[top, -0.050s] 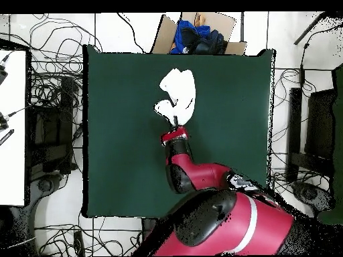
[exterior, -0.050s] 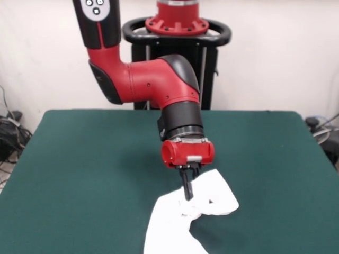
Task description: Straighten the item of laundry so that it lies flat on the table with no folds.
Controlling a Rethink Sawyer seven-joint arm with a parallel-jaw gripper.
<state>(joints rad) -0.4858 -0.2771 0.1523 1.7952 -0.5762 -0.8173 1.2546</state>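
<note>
Tool (exterior, -0.050s: pixel 187 194) pinched shut on crumpled white shirt (exterior, -0.050s: pixel 180 222); only overhead shows cardboard box (top, -0.050s: pixel 198 35) beyond the table (top, -0.050s: pixel 120 134).

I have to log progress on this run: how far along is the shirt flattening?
Nothing looks finished: the item of laundry lies bunched, one part folded over, only white showing. In hand: the gripper is down on the fold, its fingers close together, seemingly pinching cloth. Left: spreading it flat on the table.

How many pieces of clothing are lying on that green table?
1. A white T-shirt lies crumpled on the table, at its edge farthest from the robot's base, with the gripper down on it. Blue fabric sits in a cardboard box off the table.
</note>
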